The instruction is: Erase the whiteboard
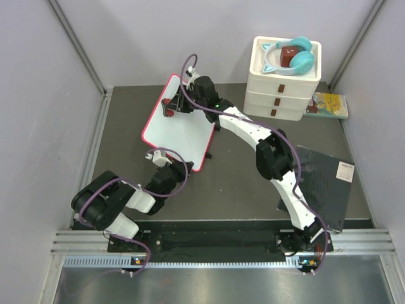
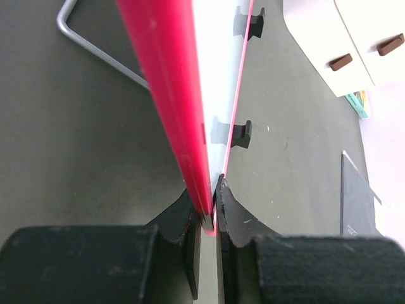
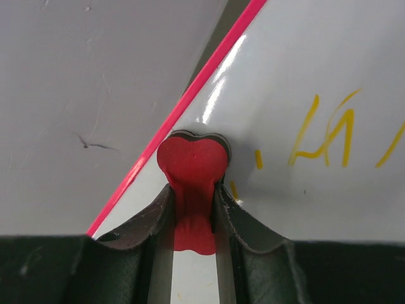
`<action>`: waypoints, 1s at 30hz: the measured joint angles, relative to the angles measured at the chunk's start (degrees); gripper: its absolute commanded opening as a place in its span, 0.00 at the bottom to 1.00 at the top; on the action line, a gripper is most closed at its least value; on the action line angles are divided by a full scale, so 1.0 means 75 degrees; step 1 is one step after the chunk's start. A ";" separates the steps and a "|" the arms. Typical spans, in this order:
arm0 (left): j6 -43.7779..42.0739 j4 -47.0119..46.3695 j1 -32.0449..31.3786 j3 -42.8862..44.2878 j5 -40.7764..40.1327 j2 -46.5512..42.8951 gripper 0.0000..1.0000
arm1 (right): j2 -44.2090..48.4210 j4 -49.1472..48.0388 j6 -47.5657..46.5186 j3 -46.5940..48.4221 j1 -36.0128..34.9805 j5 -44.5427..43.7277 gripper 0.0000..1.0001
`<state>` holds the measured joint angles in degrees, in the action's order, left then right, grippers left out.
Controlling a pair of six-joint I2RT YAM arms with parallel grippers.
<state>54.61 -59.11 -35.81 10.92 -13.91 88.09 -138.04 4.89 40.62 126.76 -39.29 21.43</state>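
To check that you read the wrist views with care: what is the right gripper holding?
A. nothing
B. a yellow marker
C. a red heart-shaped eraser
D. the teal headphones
C: in the right wrist view, the right gripper is closed on a red heart-shaped eraser that lies against the whiteboard, just beside the yellow marks.
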 measured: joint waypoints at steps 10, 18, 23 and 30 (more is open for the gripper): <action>-0.0050 0.0099 -0.0050 0.0032 -0.0073 -0.0032 0.00 | -0.0227 -0.0047 0.0679 0.0379 0.0111 -0.1460 0.00; -0.0038 0.0119 -0.0061 0.0032 -0.0085 -0.0064 0.00 | -0.0883 -0.0825 0.2037 0.0519 0.0778 -0.1422 0.00; -0.0047 0.0166 -0.0096 0.0052 -0.0134 -0.0079 0.00 | -0.1134 -0.1116 0.2346 0.0565 0.1122 -0.1411 0.00; -0.0044 0.0224 -0.0143 0.0076 -0.0219 -0.0079 0.00 | -0.1142 -0.1163 0.2206 0.0571 0.1102 -0.1373 0.00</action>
<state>54.28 -57.43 -36.88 11.49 -15.55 87.50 -146.61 -3.84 57.17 131.04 -31.03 11.14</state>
